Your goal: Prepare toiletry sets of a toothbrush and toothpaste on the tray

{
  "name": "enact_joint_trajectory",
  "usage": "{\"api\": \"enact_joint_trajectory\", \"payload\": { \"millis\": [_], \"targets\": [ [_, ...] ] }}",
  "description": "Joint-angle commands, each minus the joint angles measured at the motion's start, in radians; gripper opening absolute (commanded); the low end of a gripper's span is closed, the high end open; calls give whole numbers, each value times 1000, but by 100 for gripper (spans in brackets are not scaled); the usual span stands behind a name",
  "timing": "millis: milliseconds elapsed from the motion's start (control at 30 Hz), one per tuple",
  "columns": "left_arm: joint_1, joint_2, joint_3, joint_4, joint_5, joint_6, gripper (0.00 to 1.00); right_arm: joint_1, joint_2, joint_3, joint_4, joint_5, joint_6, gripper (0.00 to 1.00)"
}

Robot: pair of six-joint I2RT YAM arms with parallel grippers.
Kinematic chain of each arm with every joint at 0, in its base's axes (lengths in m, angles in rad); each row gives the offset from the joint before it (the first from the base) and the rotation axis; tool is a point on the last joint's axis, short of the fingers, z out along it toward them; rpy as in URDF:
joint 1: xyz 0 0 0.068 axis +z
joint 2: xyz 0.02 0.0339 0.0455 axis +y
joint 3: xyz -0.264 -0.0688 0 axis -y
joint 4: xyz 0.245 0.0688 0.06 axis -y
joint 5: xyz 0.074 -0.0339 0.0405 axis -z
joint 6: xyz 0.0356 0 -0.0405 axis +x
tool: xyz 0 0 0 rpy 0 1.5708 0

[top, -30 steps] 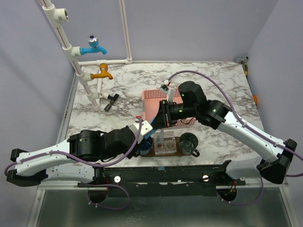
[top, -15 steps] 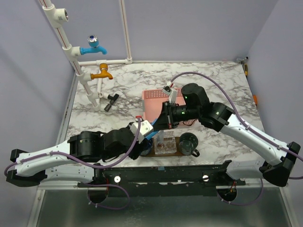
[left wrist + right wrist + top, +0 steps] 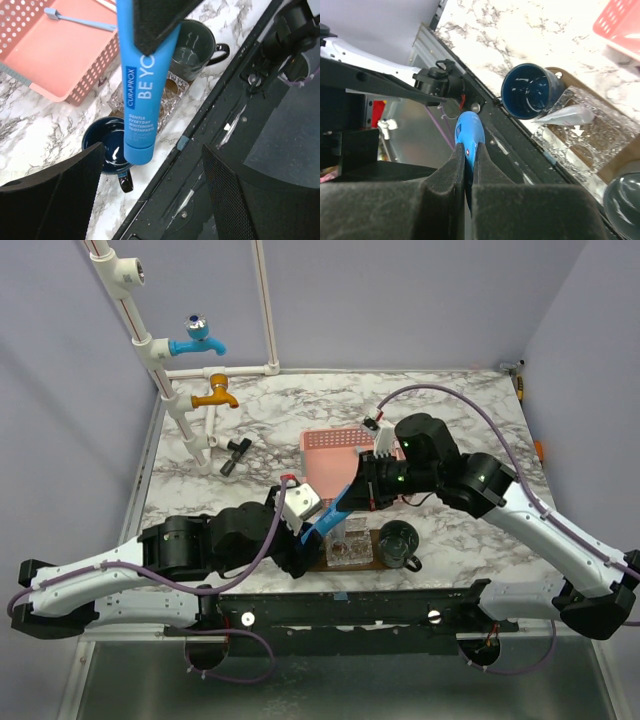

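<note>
Your right gripper [image 3: 468, 150] is clamped on the soft, light toothpaste [image 3: 142, 100], left gripper [image 3: 152, 165] open, so I'd pinch its end, not the squishy middle.

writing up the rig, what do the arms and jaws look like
Both match: the left arm and right arm have white link shells, black joint housings and a purple cable along each. The jaws are matte black with textured faces.
</note>
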State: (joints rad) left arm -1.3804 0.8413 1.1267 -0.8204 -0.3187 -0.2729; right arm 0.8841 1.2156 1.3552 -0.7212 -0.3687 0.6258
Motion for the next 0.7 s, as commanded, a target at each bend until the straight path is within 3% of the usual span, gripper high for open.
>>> {"api": "enact_joint_trajectory", "payload": {
  "millis": [0, 400, 667],
  "targets": [
    [58, -14, 40, 54, 52, -4, 79, 4, -23, 97, -125, 93, -78, 0],
    [332, -65, 47, 88, 171, -29, 87, 4, 44, 375, -436, 381, -205, 0],
    [508, -80, 47, 77, 202, -54, 90, 6, 95, 398, -528, 511, -225, 0]
  ]
}}
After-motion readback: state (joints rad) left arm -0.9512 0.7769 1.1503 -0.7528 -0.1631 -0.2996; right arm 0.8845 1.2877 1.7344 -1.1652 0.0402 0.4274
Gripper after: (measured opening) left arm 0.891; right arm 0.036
